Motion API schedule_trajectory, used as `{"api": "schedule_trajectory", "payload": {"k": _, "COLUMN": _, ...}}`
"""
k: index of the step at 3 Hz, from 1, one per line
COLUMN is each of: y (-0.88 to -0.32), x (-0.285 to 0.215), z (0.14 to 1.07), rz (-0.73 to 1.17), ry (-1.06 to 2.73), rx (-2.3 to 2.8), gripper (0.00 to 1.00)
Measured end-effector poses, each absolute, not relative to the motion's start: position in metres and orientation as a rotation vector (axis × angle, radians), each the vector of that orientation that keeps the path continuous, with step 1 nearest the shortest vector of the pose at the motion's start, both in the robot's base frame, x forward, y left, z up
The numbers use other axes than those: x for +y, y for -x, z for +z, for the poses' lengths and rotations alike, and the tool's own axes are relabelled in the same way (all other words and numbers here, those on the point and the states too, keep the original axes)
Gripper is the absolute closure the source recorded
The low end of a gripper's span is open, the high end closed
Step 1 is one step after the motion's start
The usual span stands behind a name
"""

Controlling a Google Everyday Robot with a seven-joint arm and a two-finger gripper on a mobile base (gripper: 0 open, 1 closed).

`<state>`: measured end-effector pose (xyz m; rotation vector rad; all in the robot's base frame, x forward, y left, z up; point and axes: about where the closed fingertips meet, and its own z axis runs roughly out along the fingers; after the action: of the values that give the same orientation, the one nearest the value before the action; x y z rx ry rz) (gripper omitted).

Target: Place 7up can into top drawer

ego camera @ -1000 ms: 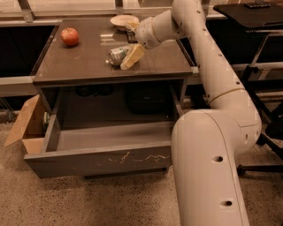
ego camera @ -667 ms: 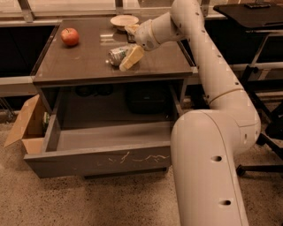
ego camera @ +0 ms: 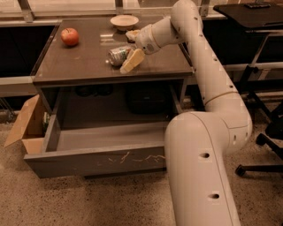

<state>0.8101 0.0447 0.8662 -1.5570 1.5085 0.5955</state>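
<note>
The 7up can (ego camera: 117, 54) lies on its side on the brown table top (ego camera: 79, 66), near the middle. My gripper (ego camera: 131, 47) reaches in from the right at the can's right end. Its fingers are open, one cream finger (ego camera: 132, 60) in front of the can and touching it, the other behind it. The top drawer (ego camera: 97, 161) is pulled out below the table, its grey front panel marked with pale scratches. Dark objects show at the back of the drawer.
A red apple (ego camera: 70, 36) sits at the table's back left and a pale bowl (ego camera: 124, 20) at the back middle. A brown cardboard box (ego camera: 26, 126) stands on the floor left of the drawer. A black desk (ego camera: 247, 11) and chair base (ego camera: 265, 145) are at the right.
</note>
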Motion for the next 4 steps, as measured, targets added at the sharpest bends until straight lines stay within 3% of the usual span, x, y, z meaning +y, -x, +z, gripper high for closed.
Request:
{"api": "schedule_trajectory", "payload": {"k": 1, "y": -0.8106, "x": 0.0461, "z": 0.8583, "rz": 0.624, "ry": 1.559, "rx": 1.525, "gripper": 0.10}}
{"api": "schedule_trajectory", "payload": {"k": 4, "y": -0.8121, "x": 0.0495, "z": 0.8610, "rz": 0.664, "ry": 1.540, "rx": 1.541, "gripper": 0.88}}
